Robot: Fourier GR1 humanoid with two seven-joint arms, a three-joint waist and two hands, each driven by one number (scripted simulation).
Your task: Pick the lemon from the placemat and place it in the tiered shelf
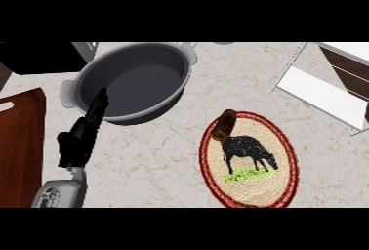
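Observation:
A round woven placemat (270, 188) with a red rim and a black sheep picture lies right of centre on the counter. On its upper left rim sits a small brownish oval item (225, 125), the only object on the mat. The white tiered shelf (324, 95) stands at the upper right, apart from the mat. My left hand (81, 136) shows at the left, open with straight fingers pointing up, well away from the mat. It holds nothing. My right hand is out of view.
A large dark grey pot (137, 78) with side handles stands at the upper left, with my left fingertips at its rim. A reddish-brown wooden board (18, 146) lies along the left edge. A black object (39, 57) sits in the far left corner.

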